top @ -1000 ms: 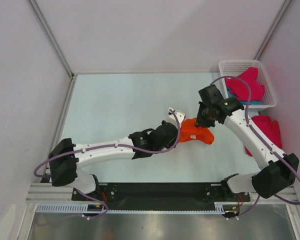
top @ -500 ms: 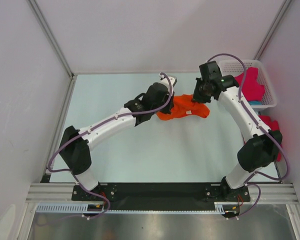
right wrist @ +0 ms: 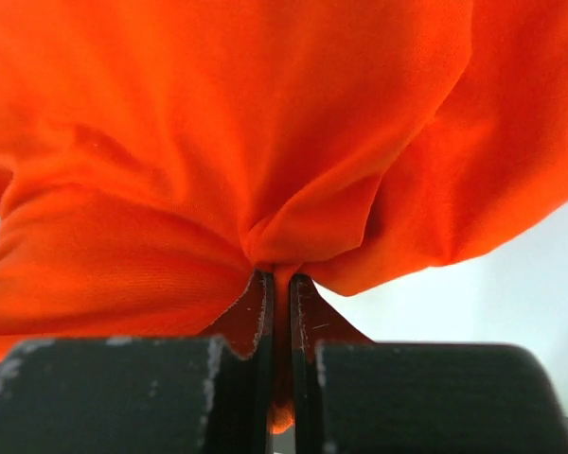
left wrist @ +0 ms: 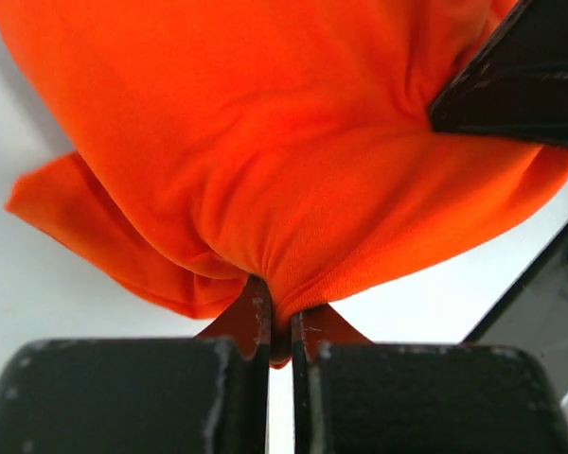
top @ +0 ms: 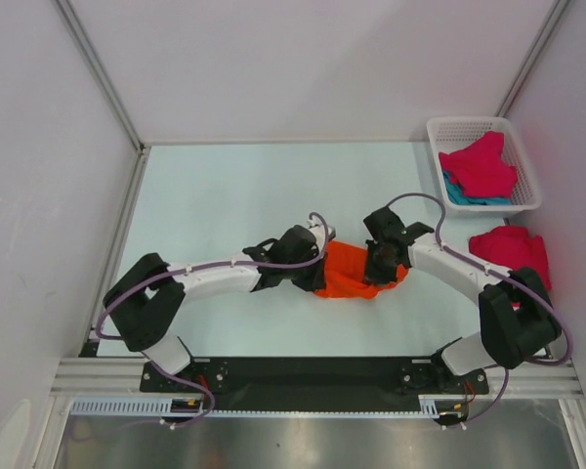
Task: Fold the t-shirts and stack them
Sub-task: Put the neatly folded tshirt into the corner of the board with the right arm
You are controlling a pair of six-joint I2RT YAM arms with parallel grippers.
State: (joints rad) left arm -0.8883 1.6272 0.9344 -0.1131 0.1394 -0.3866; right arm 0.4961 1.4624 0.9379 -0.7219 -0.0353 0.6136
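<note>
The left claw (left wrist: 279, 317) is pinched almost shut on a gathered tuck of the bright orange cloth t-shirt (top: 350, 280), with only a sliver of fabric between its two dark fingers. The shirt sits bunched up on the pale worktop (top: 225, 186), about mid-width and towards the near edge, slung between the two arms. Seen from the left wrist, the cloth billows up and away from the pinch, and one loose flap falls off to the left. On the shirt's other side the right claw (right wrist: 281, 288) is clamped just as narrowly on another puckered fold, with creases fanning out from the grip. The two claws are close together, the left one at the shirt's left edge and the right one at its upper right. Further right, a crumpled magenta-red cloth t-shirt (top: 513, 252) lies on the worktop by the right wall. Behind it, in the far right corner, a white plastic mesh basket (top: 477, 121) holds a second magenta-red t-shirt (top: 483, 166) heaped over a teal t-shirt (top: 457, 195), of which only an edge shows.
</note>
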